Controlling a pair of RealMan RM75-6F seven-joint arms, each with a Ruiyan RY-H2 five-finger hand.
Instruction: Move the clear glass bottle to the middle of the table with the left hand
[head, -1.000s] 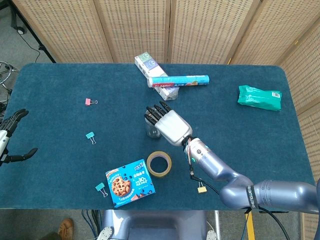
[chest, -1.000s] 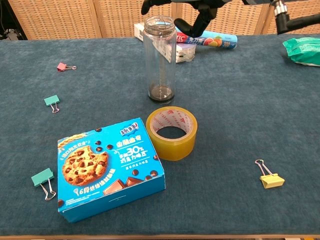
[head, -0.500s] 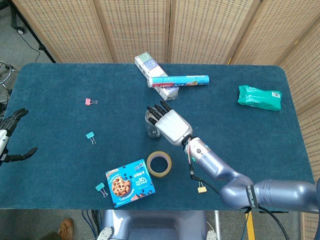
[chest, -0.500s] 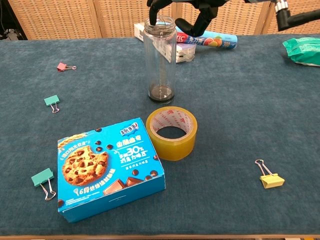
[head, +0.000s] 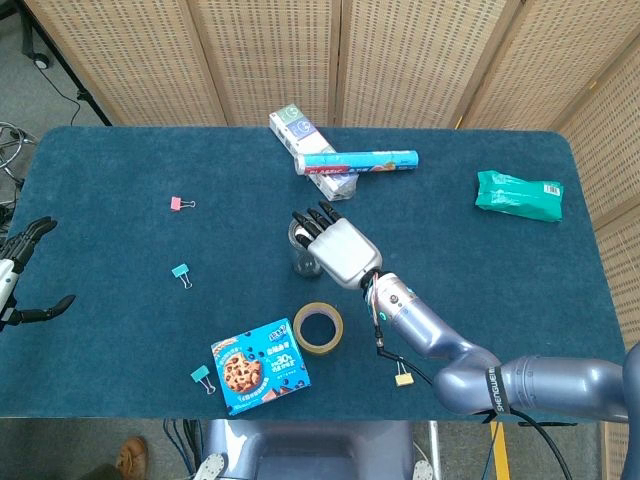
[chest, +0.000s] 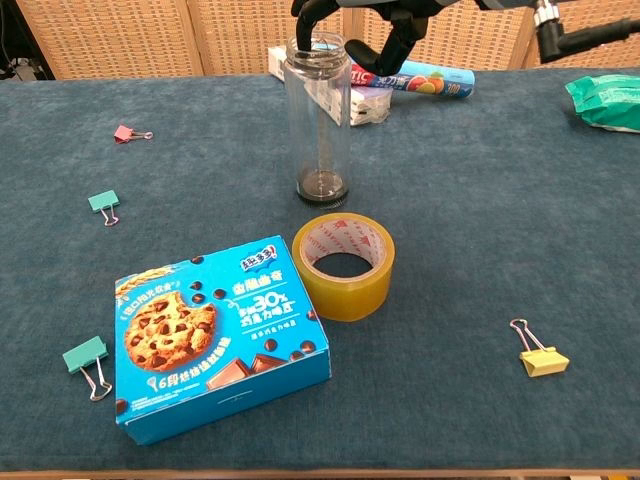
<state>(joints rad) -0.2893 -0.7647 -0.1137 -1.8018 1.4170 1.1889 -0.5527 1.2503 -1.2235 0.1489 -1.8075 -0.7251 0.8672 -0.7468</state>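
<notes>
Just beside the bottle (chest: 318, 120) — tape roll (chest: 343, 265), cookie box (chest: 218, 335).

Clear glass bottle (head: 301, 255): upright, mid-table. Right hand (head: 335, 246): over its top, fingers spread. Tape roll (head: 318, 327): near, front of bottle. Cookie box (head: 259, 366): front-left. Left hand (head: 18, 272): far left, off-table edge, holding nothing.

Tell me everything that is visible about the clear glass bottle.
The clear glass bottle is a tall, transparent cylinder with an open mouth, no cap, and a dark base. It looks empty. It stands upright on the blue table, just behind the tape roll. The right robot hand is at its rim; contact is unclear.
</notes>
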